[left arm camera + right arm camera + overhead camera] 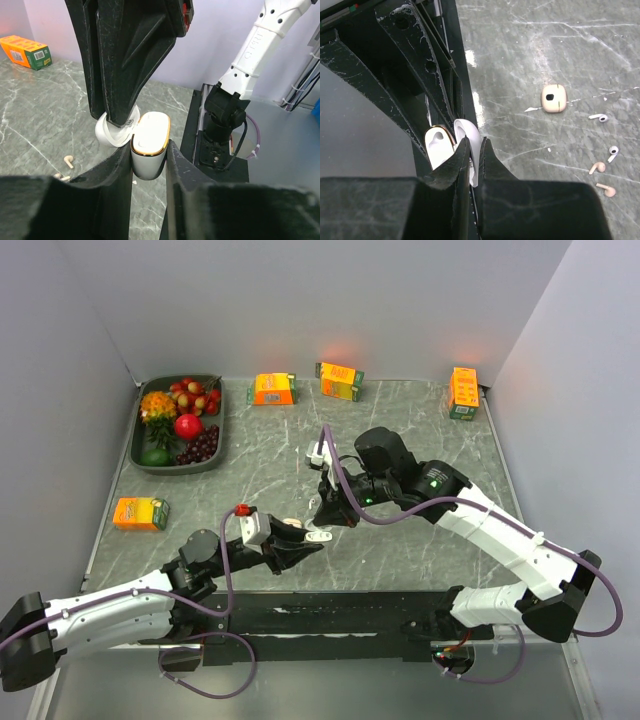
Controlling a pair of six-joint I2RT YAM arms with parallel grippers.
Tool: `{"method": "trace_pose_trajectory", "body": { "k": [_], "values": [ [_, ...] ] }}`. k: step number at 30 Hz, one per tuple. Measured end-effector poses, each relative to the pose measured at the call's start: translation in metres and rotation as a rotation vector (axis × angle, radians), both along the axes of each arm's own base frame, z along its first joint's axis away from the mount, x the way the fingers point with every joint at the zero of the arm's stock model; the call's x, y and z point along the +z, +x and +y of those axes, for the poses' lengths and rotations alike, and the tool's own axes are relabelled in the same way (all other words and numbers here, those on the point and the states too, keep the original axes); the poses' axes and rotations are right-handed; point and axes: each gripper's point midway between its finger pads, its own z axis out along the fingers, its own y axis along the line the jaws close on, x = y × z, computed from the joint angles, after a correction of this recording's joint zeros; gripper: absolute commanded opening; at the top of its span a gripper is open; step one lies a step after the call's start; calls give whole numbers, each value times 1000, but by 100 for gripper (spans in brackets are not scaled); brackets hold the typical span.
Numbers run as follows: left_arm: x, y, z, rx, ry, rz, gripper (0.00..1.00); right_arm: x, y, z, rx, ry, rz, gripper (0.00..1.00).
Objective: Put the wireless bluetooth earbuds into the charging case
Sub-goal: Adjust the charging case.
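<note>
Two arms meet low in the middle of the top view, over the grey marbled worktop (420,420). The left claw (308,538) reaches in from the lower left and is clamped on the small white charging case with a gold rim (316,535). The right claw (322,520) comes down on it from the upper right. Four orange cartons (273,389) sit around the edges, three along the top and one at the left. A dark green tray (180,469) of fruit fills the upper left. The earbuds are too small to pick out from up here.

Over to the left wrist view: the case stands upright at centre frame, squeezed between two black fingers (115,170) rising from the bottom edge. Its white hinged lid (111,134) hangs open to the left, and the other arm's black fingers drop in from the top and pinch that lid.

Right wrist view now: the right claw's fingers are pressed together on the lid at lower centre, with the open case body just to the left. Out on the worktop near the right edge lie two white stemmed earbuds (598,117), one above the other, well apart from the case. Just below them are two beige stemmed buds (596,167). Up and to the left sits a beige rounded-square piece with a hole (553,98).
</note>
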Motion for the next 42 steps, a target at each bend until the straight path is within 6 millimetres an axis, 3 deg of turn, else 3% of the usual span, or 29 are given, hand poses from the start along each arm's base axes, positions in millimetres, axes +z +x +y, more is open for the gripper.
{"method": "trace_pose_trajectory", "body": {
  "k": [4, 6, 11, 14, 15, 17, 24, 25, 26, 29, 34, 35, 38, 42],
  "values": [
    [0, 1, 0, 5, 1, 3, 50, 0, 0, 0, 2, 1, 4, 0],
    [-1, 2, -1, 6, 8, 5, 53, 3, -1, 2, 9, 15, 8, 0],
    [-1, 3, -3, 11, 15, 13, 52, 5, -5, 4, 24, 27, 16, 0],
    [-2, 3, -3, 7, 16, 14, 34, 6, -4, 4, 25, 31, 12, 0],
    [-2, 1, -4, 1, 16, 15, 21, 6, -4, 4, 25, 32, 10, 0],
    [-2, -1, -5, -9, 18, 15, 5, 7, -4, 5, 31, 39, 4, 0],
    [-2, -3, -6, -22, 15, 29, 1, 8, -5, 6, 48, 41, -10, 0],
    [-2, -3, -6, -22, 15, 29, 1, 8, -5, 6, 49, 41, -10, 9],
    [-1, -3, -6, -22, 14, 29, 1, 8, -5, 6, 48, 41, -10, 27],
    [0, -1, -6, -14, 8, 29, 1, 9, -5, 7, 42, 47, 2, 43],
    [-4, 8, -2, 40, -10, 39, 1, 12, -10, 9, 38, 63, 36, 48],
    [-5, 9, -1, 48, -11, 42, 1, 12, -10, 9, 37, 63, 40, 55],
    [-6, 13, 1, 70, -24, 57, 1, 17, -10, 10, 29, 71, 49, 58],
    [-5, 15, 3, 90, -49, 72, 1, 28, -9, 11, 20, 93, 37, 56]
  ]
}}
